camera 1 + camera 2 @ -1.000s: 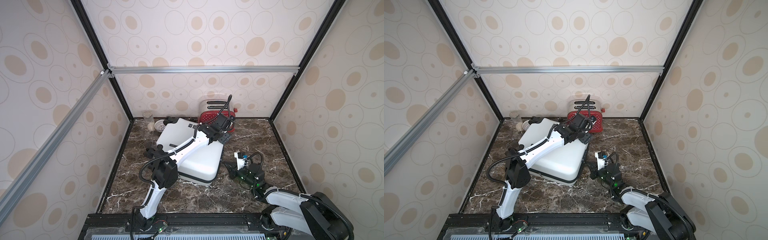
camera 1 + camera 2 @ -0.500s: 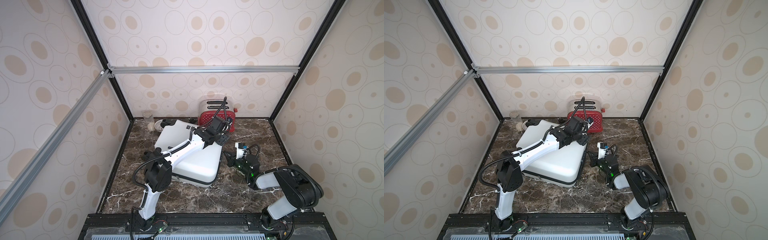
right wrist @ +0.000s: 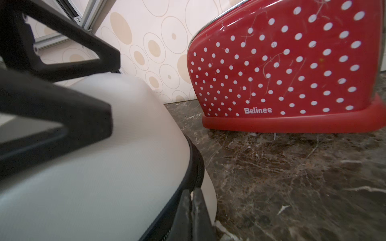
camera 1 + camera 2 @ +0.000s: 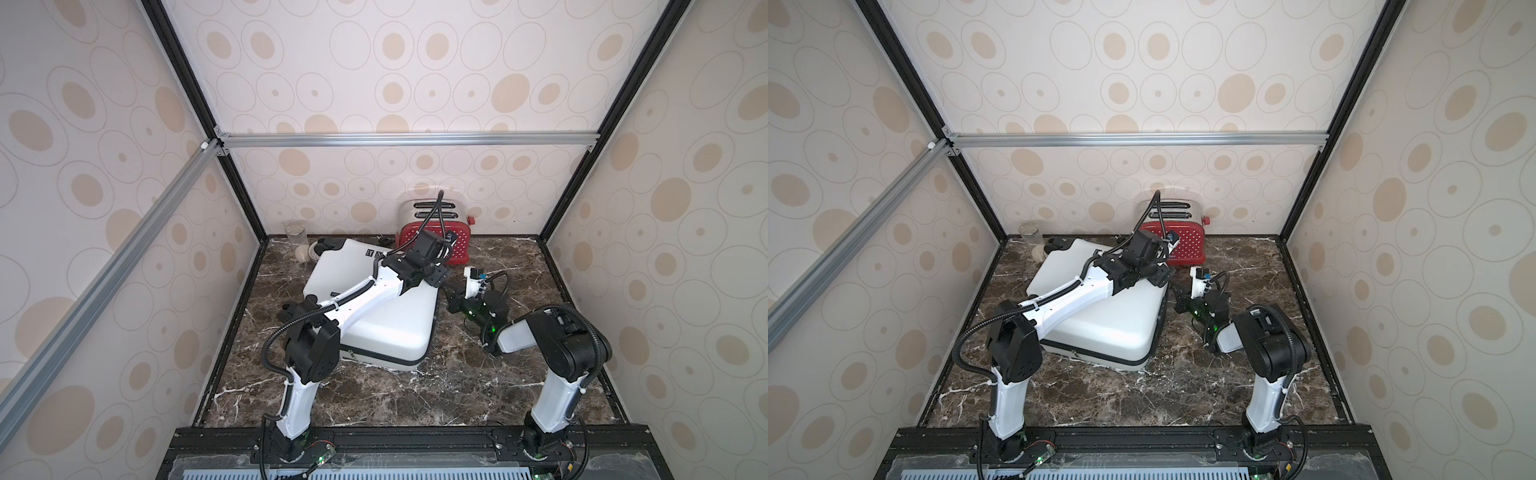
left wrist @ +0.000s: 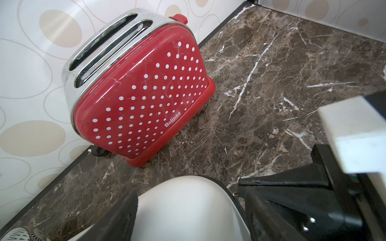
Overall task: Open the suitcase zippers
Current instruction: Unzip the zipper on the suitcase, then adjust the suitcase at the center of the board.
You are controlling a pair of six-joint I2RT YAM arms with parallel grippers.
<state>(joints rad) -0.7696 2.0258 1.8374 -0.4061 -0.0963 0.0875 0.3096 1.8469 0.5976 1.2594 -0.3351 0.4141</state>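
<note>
The white suitcase (image 4: pixel 386 328) (image 4: pixel 1113 328) lies flat on the marble top. A black zipper band (image 3: pixel 196 167) runs round its seam, and a small silvery pull (image 4: pixel 351 354) hangs on the near edge. My left gripper (image 4: pixel 436 276) (image 5: pixel 188 219) is open. Its fingers (image 3: pixel 52 108) rest over the shell (image 5: pixel 188 204) at the far right corner and grip nothing. My right gripper (image 4: pixel 451 298) (image 3: pixel 191 194) is shut at the band on the suitcase's right side, just before that corner. A small silvery zipper pull (image 5: pixel 235 194) shows at its tip.
A red dotted toaster (image 4: pixel 436 241) (image 5: pixel 142 100) (image 3: pixel 292 73) stands against the back wall, just beyond the suitcase's far right corner. A glass jar (image 4: pixel 296 235) and a small patterned object (image 4: pixel 305 253) sit at the back left. Walls close in three sides.
My right gripper has slid farther along the suitcase's right edge toward the toaster, and its elbow has risen. The suitcase's far end has swung slightly left. The left gripper stays open over the corner.
</note>
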